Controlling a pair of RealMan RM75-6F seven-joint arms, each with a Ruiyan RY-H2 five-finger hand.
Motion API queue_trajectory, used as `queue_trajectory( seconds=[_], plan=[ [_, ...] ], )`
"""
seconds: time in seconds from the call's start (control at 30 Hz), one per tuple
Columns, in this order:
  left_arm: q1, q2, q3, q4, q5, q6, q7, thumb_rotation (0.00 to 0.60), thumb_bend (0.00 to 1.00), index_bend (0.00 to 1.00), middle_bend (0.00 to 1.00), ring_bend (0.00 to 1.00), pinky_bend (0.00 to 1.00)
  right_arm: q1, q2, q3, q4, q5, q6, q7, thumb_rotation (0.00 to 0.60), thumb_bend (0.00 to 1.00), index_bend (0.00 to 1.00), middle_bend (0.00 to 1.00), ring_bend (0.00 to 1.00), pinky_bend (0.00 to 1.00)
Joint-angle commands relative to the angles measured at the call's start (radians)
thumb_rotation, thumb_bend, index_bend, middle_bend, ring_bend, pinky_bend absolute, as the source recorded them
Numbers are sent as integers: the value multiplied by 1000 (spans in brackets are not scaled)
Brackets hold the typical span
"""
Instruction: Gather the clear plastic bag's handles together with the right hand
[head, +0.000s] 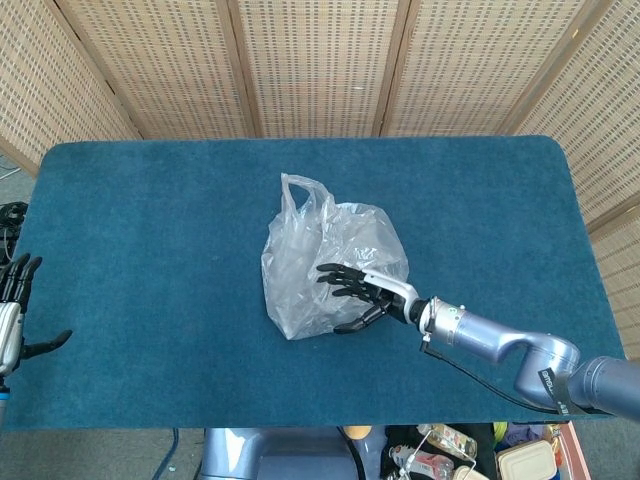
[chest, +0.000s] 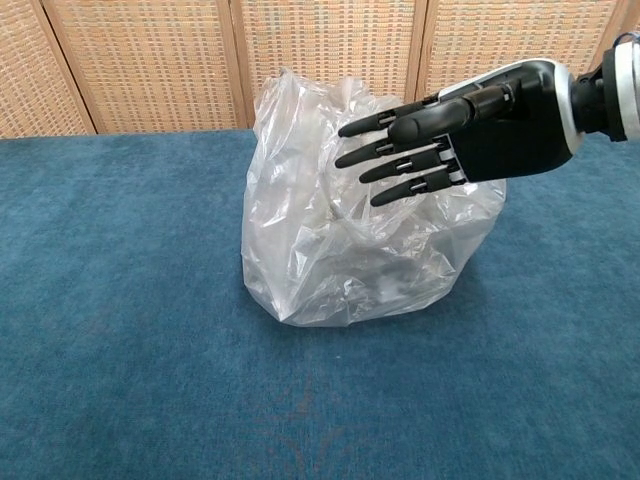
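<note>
Item: clear plastic bag, crumpled and standing as a rounded heap near the centre of the blue table in the head view; in the chest view we see it in the middle of the frame, its wrinkled film rising to a ragged top edge. One handle loop stands up at the bag's upper left in the head view; we cannot make out a second handle among the folds. Item: right hand, entering from the lower right of the head view on a silver arm; its dark fingers are stretched out and spread apart, lying over the bag's right-hand and near side, palm toward the chest camera, and holding nothing. In the chest view we place the hand in the upper right, fingers reaching leftward across the upper part of the bag; whether the fingertips actually touch the plastic we cannot tell. The handle loop sits well to the upper left of these fingers. Item: left hand, at the far left edge of the head view, off the table's edge, fingers spread and holding nothing, well apart from the bag. Backdrop: woven wicker screen panels. Writing, brands, labels: we can read none on the bag, hands or table.
</note>
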Motion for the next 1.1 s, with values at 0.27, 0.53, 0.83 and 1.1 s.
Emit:
queue_trajectory(
  seconds=[0.27, 0.53, 0.83, 1.1],
  plan=[
    [-3, 5, 1, 0, -7, -12, -10, 600, 65, 0, 0, 0, 0, 31, 30, -9, -13, 93, -47, 6, 600, 0, 59, 115, 0, 73],
    [-3, 8, 1, 1, -9, -14, -18, 600, 66, 0, 0, 0, 0, -31, 93, -50, -36, 27, 89, 2, 600, 0, 62, 115, 0, 73],
    [-6, 7, 4, 1, -8, -20, -16, 600, 67, 0, 0, 0, 0, -146, 122, -114, -43, -48, 292, -35, 600, 0, 63, 115, 0, 74],
    [-5, 9, 4, -6, -10, -17, -12, 600, 65, 0, 0, 0, 0, -223, 124, -144, -32, -56, 389, -119, 600, 0, 83, 120, 0, 73]
  ],
)
